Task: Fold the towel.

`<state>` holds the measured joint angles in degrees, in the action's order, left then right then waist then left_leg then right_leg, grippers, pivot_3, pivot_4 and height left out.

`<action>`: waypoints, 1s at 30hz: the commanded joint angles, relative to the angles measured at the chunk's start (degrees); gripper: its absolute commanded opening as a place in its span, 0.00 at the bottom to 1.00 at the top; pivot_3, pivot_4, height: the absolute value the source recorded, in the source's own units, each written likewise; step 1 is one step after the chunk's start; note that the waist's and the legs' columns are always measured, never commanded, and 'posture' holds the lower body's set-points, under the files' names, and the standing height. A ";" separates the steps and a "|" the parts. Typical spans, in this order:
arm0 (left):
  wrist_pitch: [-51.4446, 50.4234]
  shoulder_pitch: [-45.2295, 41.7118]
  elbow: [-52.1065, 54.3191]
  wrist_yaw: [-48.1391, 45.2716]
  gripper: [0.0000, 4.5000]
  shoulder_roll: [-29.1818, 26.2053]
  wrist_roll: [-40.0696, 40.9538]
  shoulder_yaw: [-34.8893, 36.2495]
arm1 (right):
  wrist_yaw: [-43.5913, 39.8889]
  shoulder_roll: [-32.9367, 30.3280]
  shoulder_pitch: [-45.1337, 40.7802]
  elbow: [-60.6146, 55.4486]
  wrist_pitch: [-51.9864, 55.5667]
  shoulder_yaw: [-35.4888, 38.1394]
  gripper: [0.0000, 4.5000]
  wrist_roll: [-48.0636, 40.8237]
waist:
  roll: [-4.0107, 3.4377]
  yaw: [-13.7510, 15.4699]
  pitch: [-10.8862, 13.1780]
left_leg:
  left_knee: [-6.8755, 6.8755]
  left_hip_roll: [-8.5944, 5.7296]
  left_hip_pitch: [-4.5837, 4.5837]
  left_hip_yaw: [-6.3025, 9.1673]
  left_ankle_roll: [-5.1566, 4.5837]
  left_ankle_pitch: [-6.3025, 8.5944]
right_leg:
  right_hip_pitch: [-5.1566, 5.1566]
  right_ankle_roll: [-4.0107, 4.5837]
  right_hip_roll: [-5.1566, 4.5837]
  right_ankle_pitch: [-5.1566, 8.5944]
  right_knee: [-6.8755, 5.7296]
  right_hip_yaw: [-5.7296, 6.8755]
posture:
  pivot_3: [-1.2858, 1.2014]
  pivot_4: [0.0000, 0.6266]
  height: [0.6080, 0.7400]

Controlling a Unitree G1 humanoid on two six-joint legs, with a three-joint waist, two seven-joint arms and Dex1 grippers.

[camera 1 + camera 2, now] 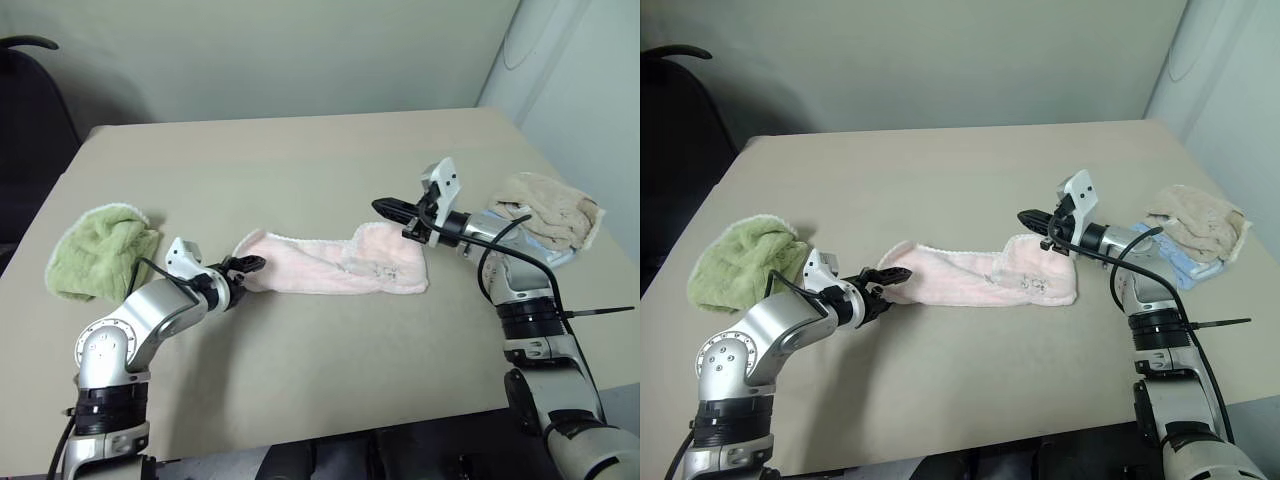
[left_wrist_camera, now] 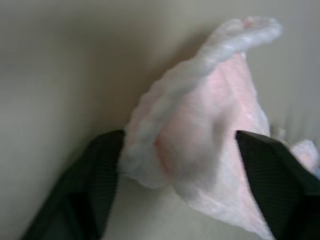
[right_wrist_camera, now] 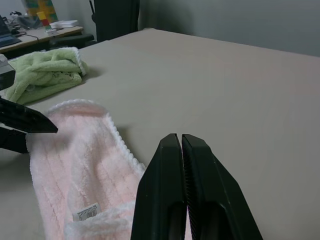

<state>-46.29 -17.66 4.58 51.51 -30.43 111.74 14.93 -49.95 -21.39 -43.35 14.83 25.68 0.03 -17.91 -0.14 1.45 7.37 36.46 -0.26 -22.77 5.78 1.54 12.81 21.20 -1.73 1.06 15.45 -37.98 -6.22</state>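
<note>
The table (image 1: 330, 160) is a beige surface that carries all items. The towel (image 1: 335, 262), pale pink with white stitched edging, lies in a long strip across the middle of the table, running left to right, with a small tag (image 3: 86, 212) near its right end. A lime-green towel (image 1: 100, 250) sits crumpled at the left side of the table. A beige-tan towel (image 1: 548, 207) sits bunched at the right side, on top of a pale blue cloth (image 1: 1162, 262).

The left gripper (image 1: 243, 267) is at the left end of the pink towel. Its fingers (image 2: 87, 175) stand apart on either side of the towel's corner, which lies between them. The right gripper (image 1: 392, 210) hovers above the right end of the pink towel, pointing left, with its jaws pressed together and holding nothing.
</note>
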 commanded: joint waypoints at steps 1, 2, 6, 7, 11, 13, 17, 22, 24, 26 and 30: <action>0.79 -0.48 -0.11 -1.40 0.57 0.01 -1.37 -0.09 | 0.80 -0.32 -0.61 -2.11 -0.18 1.36 0.03 -1.17 | 0.01 -0.09 0.01 | -0.05 0.00 0.00 -0.01 0.02 0.01 | 0.03 0.01 0.01 0.01 0.01 0.00 | 0.52 0.24 1.00; 0.87 -0.54 0.00 -1.57 0.49 0.02 -1.50 0.03 | 0.84 -0.24 -0.69 -1.96 -0.23 1.31 0.03 -1.13 | 0.02 -0.14 0.01 | -0.12 0.01 -0.01 -0.03 0.04 0.03 | 0.08 0.02 0.01 0.01 0.03 -0.01 | 0.52 0.24 1.00; 2.07 0.03 2.14 -2.64 0.16 0.62 -1.99 0.84 | 0.96 0.03 -0.65 -1.79 -0.24 1.01 0.03 -1.11 | 0.05 -0.33 0.03 | -0.39 0.05 -0.06 -0.09 0.13 0.03 | 0.26 0.05 0.03 0.07 0.07 -0.03 | 0.52 0.24 1.00; 2.13 0.28 2.78 -3.00 0.08 0.58 -1.98 0.94 | 0.96 0.06 -0.62 -1.74 -0.25 0.94 0.03 -1.10 | 0.05 -0.38 0.03 | -0.42 0.08 -0.11 -0.09 0.15 0.03 | 0.32 0.06 0.05 0.08 0.08 -0.03 | 0.52 0.24 1.00; 2.83 1.00 6.09 -5.67 0.00 -0.04 -2.45 2.16 | 0.80 0.23 -0.46 -1.75 -0.18 0.74 0.03 -1.09 | 0.08 -0.72 0.05 | -0.45 0.11 -0.19 -0.09 0.17 0.03 | 0.43 0.06 0.07 0.08 0.09 -0.06 | 0.52 0.24 1.00; 3.28 0.73 7.80 -8.55 0.00 -0.36 -3.13 3.03 | 0.75 0.24 -0.47 -1.73 -0.14 0.73 0.03 -1.10 | 0.12 -0.82 0.07 | -0.44 0.11 -0.19 -0.09 0.16 0.03 | 0.42 0.05 0.07 0.09 0.09 -0.07 | 0.52 0.24 1.00; 2.57 -3.15 12.09 -17.84 0.00 -3.52 -6.68 3.98 | 0.56 0.13 -0.47 -1.44 -0.14 0.72 0.03 -1.04 | 0.20 -0.91 0.12 | -0.41 0.11 -0.19 -0.07 0.16 0.04 | 0.42 0.05 0.08 0.09 0.08 -0.07 | 0.52 0.24 1.00; -2.45 -8.00 14.05 -25.95 0.00 -9.71 -11.48 -0.51 | 0.53 -0.30 -0.40 -1.18 -0.05 1.04 0.03 -1.03 | 0.22 -1.07 0.13 | -0.42 0.10 -0.21 -0.05 0.16 0.04 | 0.41 0.05 0.08 0.08 0.11 -0.10 | 0.52 0.24 1.00; -5.01 -10.71 14.07 -29.66 0.00 -11.79 -14.41 -3.36 | 0.76 -0.58 -0.39 -0.93 -0.02 1.36 0.03 -0.98 | 0.22 -1.09 0.13 | -0.44 0.11 -0.21 -0.04 0.16 0.04 | 0.42 0.05 0.08 0.09 0.13 -0.09 | 0.52 0.24 1.00; -8.92 -15.63 12.36 -33.93 0.00 -12.74 -17.91 -8.33 | 1.42 -0.98 -0.37 -0.60 0.07 1.91 0.03 -0.85 | 0.24 -0.96 0.14 | -0.44 0.11 -0.22 -0.04 0.16 0.04 | 0.43 0.05 0.07 0.08 0.13 -0.09 | 0.52 0.24 1.00; -13.85 -22.27 8.05 -40.13 0.00 -11.79 -24.49 -14.61 | 2.58 -1.44 -0.17 -0.43 -0.06 2.68 0.03 -0.84 | 0.24 -1.19 0.15 | -0.37 0.09 -0.30 -0.01 0.15 0.04 | 0.44 0.02 0.01 0.07 0.13 -0.07 | 0.52 0.24 1.00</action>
<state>-58.28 -38.20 13.81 14.24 -42.36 90.29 1.68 -48.46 -21.95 -43.16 15.47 25.97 0.57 -17.91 0.11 0.26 7.51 36.07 -0.17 -23.06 5.77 1.69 12.85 21.64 -1.71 1.06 15.52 -37.86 -6.29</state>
